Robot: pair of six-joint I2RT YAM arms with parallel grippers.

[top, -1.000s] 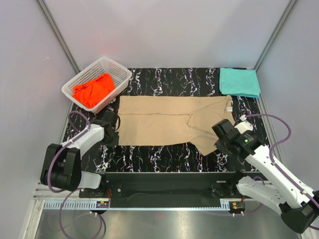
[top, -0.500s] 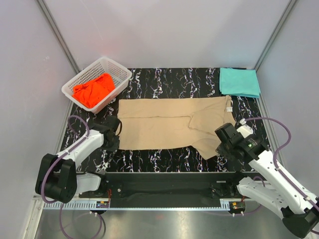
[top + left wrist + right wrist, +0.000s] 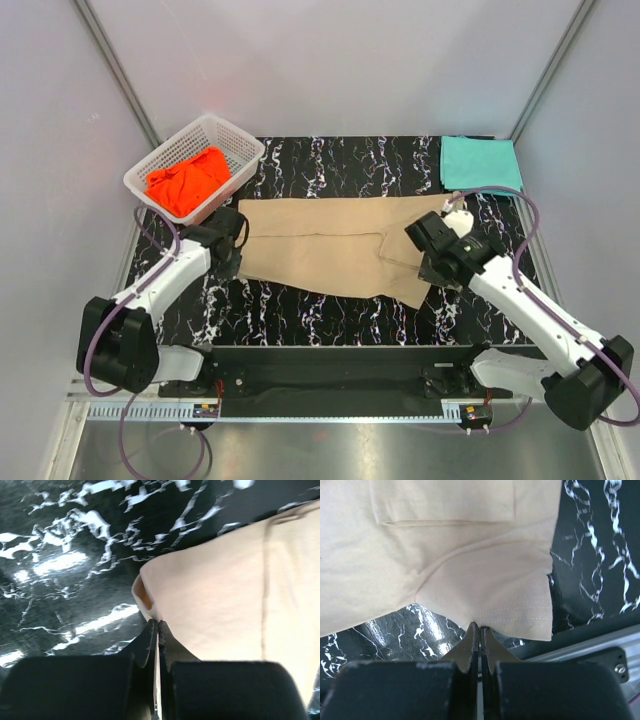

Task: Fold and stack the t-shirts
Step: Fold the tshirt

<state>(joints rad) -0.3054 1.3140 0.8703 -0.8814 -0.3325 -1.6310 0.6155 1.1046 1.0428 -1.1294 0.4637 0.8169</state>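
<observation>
The black marbled table [image 3: 340, 160] carries the tan t-shirt [image 3: 330, 250] across its middle, the white basket [image 3: 250, 150] with the orange-red t-shirt [image 3: 187, 180] at its far left corner, the folded teal t-shirt [image 3: 480, 165] at its far right corner, and the left gripper [image 3: 158, 630] and right gripper [image 3: 480, 630], each clamped tight on the tan t-shirt's near edge.

Spread t-shirt [image 3: 330, 245] lies centrally, basket [image 3: 243, 152] behind left, folded t-shirt [image 3: 480, 165] behind right.

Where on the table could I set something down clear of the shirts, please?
Bare marble runs behind the tan t-shirt, between basket and teal t-shirt, and along the front edge. The middle is crowded: left end effector and right end effector pinch that shirt.
</observation>
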